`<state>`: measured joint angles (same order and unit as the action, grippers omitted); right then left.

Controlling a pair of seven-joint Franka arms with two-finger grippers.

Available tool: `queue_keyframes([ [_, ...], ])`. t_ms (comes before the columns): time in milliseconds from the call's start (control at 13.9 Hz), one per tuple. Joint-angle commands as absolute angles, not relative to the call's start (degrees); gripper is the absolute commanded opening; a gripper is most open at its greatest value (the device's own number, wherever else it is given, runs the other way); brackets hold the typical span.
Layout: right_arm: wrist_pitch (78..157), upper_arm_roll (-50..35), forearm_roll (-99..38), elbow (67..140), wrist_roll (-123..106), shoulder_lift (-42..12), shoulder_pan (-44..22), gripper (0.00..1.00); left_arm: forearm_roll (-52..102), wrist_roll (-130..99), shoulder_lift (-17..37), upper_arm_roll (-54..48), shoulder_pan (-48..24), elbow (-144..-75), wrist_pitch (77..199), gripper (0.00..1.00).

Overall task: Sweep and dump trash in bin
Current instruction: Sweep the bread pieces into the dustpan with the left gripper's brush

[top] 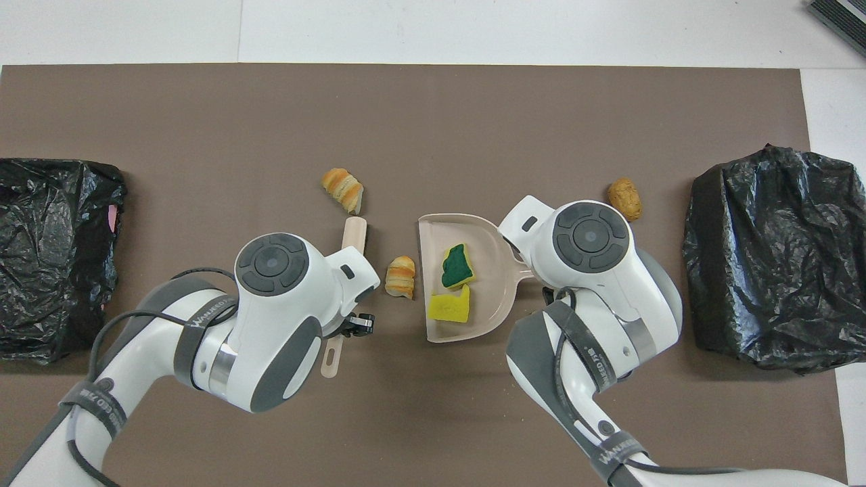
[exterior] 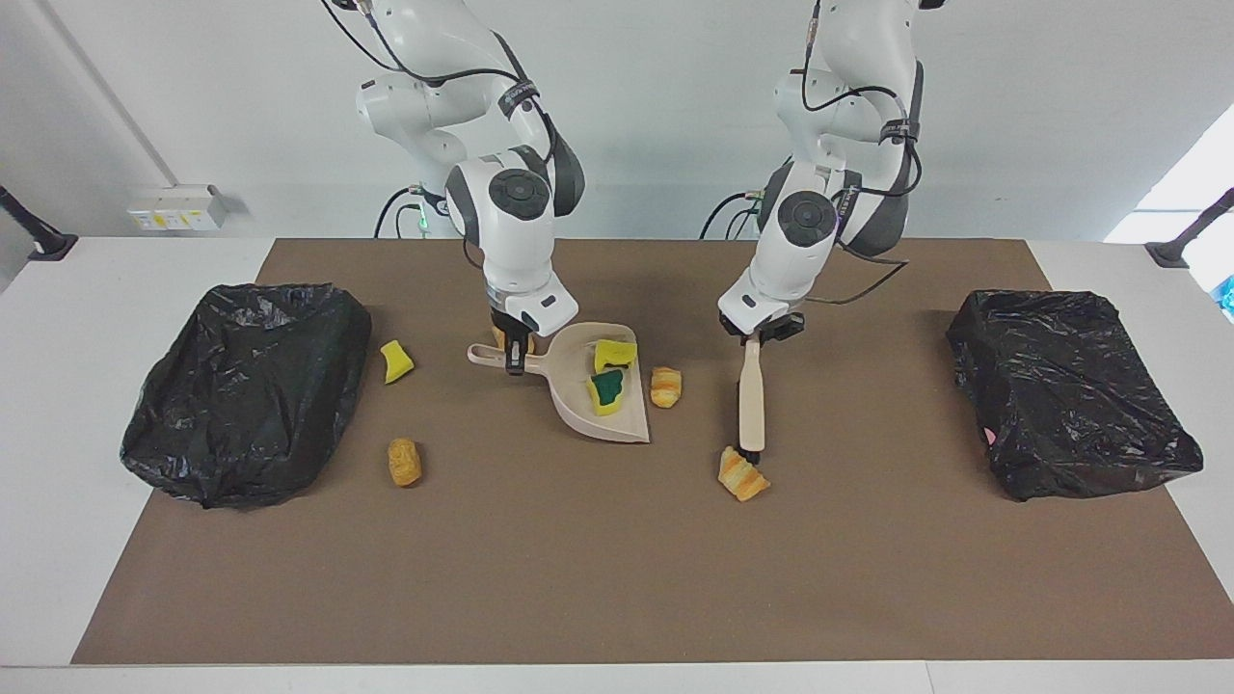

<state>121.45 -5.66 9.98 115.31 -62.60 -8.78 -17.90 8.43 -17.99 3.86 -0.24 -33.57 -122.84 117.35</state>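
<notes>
Facing view: the left gripper (exterior: 755, 339) is clamped on the handle of a beige hand brush with black bristles (exterior: 751, 405), whose head touches a golden-brown croissant piece (exterior: 742, 474) on the brown mat (exterior: 617, 578). The right gripper (exterior: 514, 359) grips the handle of a beige plastic dustpan (exterior: 588, 419) holding two yellow-and-green sponge chunks (exterior: 609, 374); another croissant piece (exterior: 665, 386) lies just beside its lip. Black bag-lined bins (exterior: 246, 386) sit at both ends.
</notes>
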Motion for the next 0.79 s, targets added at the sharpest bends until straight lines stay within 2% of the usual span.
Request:
queue_keyframes([
  [0, 122.26, -5.98, 9.49, 115.93, -62.31, -8.61, -17.75, 0.00, 10.98, -23.18, 1.58, 0.70, -39.35, -124.46, 118.73, 0.00],
  [216, 122.26, -5.98, 9.49, 115.93, -62.32, -8.61, -17.75, 0.00, 13.09, -28.38, 1.50, 0.62, -44.55, -123.40, 119.62, 0.00],
  [431, 122.17, -5.98, 9.49, 115.93, -62.40, -8.61, -17.67, 0.00, 14.50, -30.94, 1.49, 0.70, -45.00, -122.87, 119.53, 0.00],
  [575, 122.17, -5.98, 9.49, 115.93, -62.40, -8.61, -17.67, 0.00, 14.50, -29.98, 1.58, 1.40, -43.17, -120.60, 118.49, 0.00],
  [718, 122.17, -5.98, 9.49, 115.93, -62.40, -8.61, -17.75, 0.00, 9.79, -28.58, 2.19, 1.49, -37.03, -118.05, 116.56, 0.00],
])
